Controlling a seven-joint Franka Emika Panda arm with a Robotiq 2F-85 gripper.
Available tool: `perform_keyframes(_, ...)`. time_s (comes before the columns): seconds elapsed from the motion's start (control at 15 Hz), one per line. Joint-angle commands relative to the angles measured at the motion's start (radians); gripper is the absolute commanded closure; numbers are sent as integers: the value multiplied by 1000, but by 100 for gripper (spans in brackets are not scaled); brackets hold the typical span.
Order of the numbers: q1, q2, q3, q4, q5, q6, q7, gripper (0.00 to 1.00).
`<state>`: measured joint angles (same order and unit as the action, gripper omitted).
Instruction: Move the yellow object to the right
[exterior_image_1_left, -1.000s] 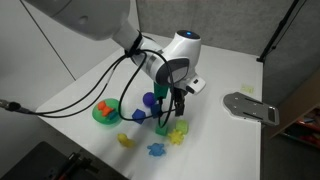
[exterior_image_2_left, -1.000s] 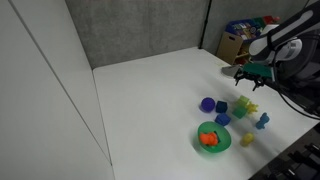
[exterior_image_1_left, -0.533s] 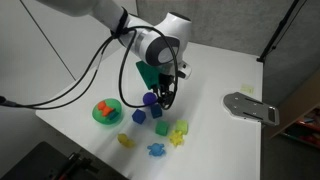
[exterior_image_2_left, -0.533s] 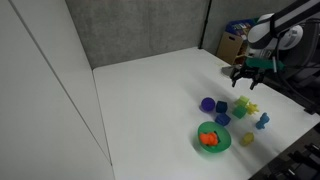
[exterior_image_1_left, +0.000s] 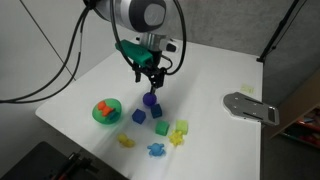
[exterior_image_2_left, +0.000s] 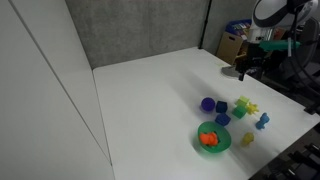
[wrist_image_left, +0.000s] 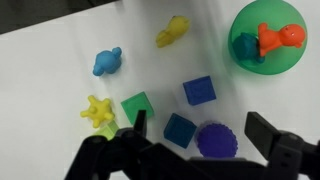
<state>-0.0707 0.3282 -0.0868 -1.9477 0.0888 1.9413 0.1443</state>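
Note:
The yellow object, a small pale-yellow spiky star (wrist_image_left: 98, 110), lies on the white table beside a green cube (wrist_image_left: 138, 107). It shows in both exterior views (exterior_image_1_left: 176, 138) (exterior_image_2_left: 250, 107). My gripper (wrist_image_left: 200, 135) is open and empty. It hangs well above the toys (exterior_image_1_left: 150, 82) (exterior_image_2_left: 246, 70), over a purple round piece (wrist_image_left: 215, 140) and a blue cube (wrist_image_left: 180, 129), and holds nothing.
A green bowl (wrist_image_left: 262, 12) holds an orange toy (wrist_image_left: 280, 38). Around are another blue cube (wrist_image_left: 198, 90), a blue figure (wrist_image_left: 107, 62) and a deeper-yellow elongated piece (wrist_image_left: 172, 32). A grey metal plate (exterior_image_1_left: 250, 106) lies at the table's side.
My gripper has risen from well above the toys and moved up and away across the table. It stays open; the star lies on the table.

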Motion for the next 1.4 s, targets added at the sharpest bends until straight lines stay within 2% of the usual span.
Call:
perform_keyframes(0.0, 33, -137, 16, -43, -76, -45, -23, 0)
perform_keyframes(0.2, 54, -236, 35, -61, -98, -54, -18, 0)
perform_keyframes(0.53, 62, -398, 61, -104, -58, -98, -42, 0)
perform_keyframes(1.0, 60, -586, 68, -178, -59, -219, -40, 0)
perform_keyframes(1.33, 59, -747, 62, -306, -51, -152, -71, 0)
